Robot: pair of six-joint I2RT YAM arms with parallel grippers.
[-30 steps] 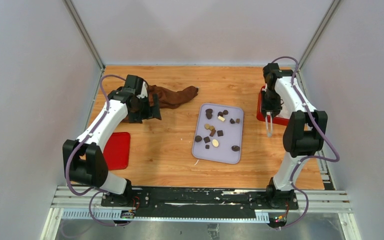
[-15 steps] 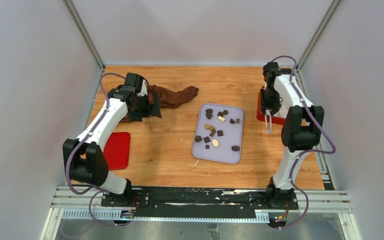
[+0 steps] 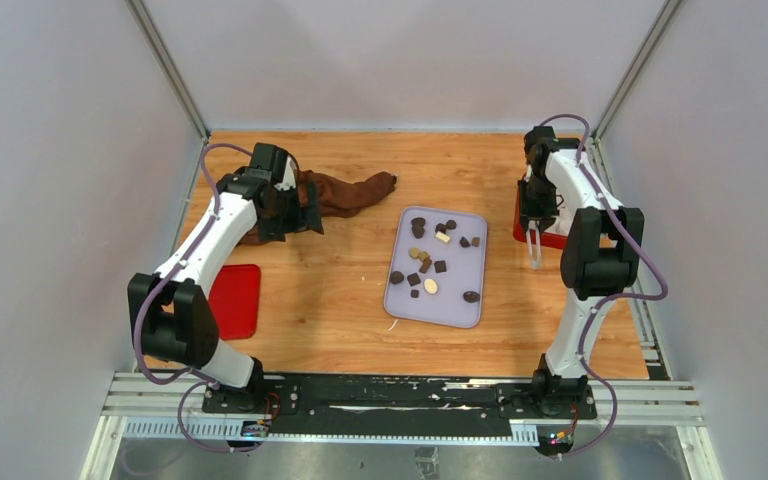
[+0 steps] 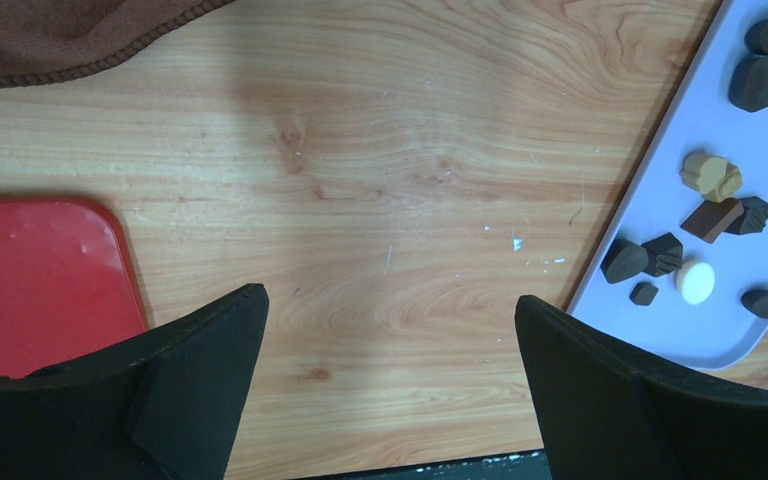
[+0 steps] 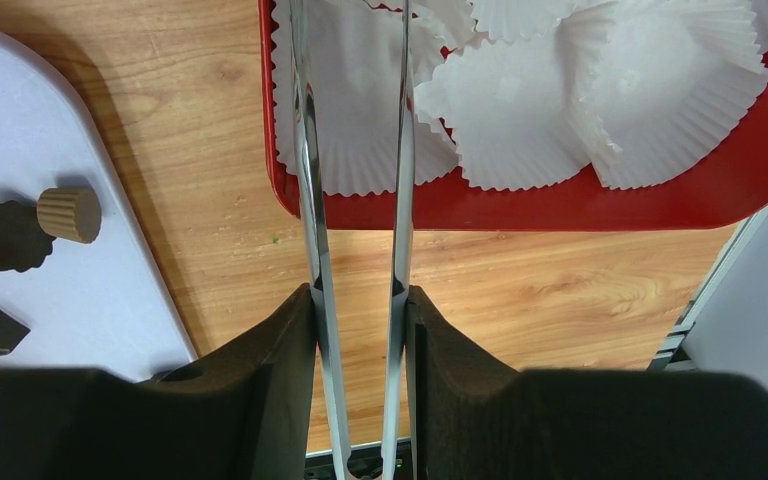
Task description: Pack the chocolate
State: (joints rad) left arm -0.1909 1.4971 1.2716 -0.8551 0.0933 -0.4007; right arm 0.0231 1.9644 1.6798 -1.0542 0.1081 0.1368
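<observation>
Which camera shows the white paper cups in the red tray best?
Right wrist view: the paper cups fill its top, pleats clear, tongs reaching over them. In the top view the right arm hides most of their red tray. The left wrist view misses them.

1. Worktop (image 3: 330,290): orange-tan wood with a wavy darker grain.
2. Lavender tray (image 3: 455,312): plain pale lilac. The chocolate (image 3: 418,222) on it runs dark brown, tan and cream, and some pieces are ridged.
3. Cloth (image 3: 345,192): deep brown with a darker stitched hem.
4. Left red tray (image 3: 235,300) and right red tray (image 5: 560,212): glossy red. The paper cups (image 5: 530,110) in the right one are white and pleated.
5. Tongs (image 5: 312,200): mirror silver.
6. Left arm (image 3: 200,255) and right arm (image 3: 575,185): white with black joints and purple cables (image 3: 222,148).
7. Left hand (image 4: 390,300) and right hand (image 5: 360,290): matte black.
</observation>
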